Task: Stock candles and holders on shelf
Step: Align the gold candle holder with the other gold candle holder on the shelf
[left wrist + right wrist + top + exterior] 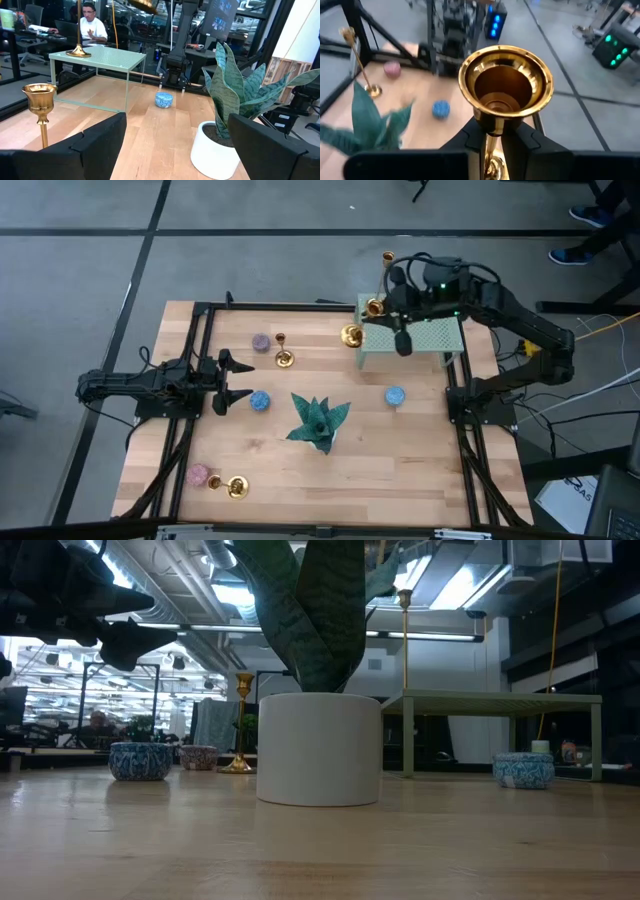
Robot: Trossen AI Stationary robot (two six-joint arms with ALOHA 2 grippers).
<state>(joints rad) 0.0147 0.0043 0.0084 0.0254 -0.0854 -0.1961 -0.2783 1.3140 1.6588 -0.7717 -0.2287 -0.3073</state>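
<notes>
The right gripper (pixel 492 131) is clamped on the stem of a gold holder (pixel 505 86) just under its cup, keeping it upright above the pale green shelf (pixel 432 337) at the table's far right corner. Gripping high on the stem likely leaves the flared base free to settle flat on the perforated top. In the high view this held holder (pixel 374 307) hangs over the shelf's left end, close to a second holder (pixel 351 335) that stands at that end; the left wrist view shows a gold base resting on the shelf top there. The gold cup (pixel 388 256) that shows toward the shelf's far edge belongs to that second holder.

The left gripper (pixel 232 378) waits over the table's left side with its fingers spread apart, holding nothing, beside a blue candle (pixel 260 400).

Still on the wooden table (pixel 420 450): a mauve-grey candle (pixel 261 341) and a holder (pixel 284 358) toward the far edge, a second blue candle (pixel 394 395) just in front of the shelf, and a pink candle (pixel 199 475) with another holder (pixel 236 486) near the left near corner. The potted plant (pixel 318 422) sits mid-table, between the arms. Judging by this, stocking has barely begun.
</notes>
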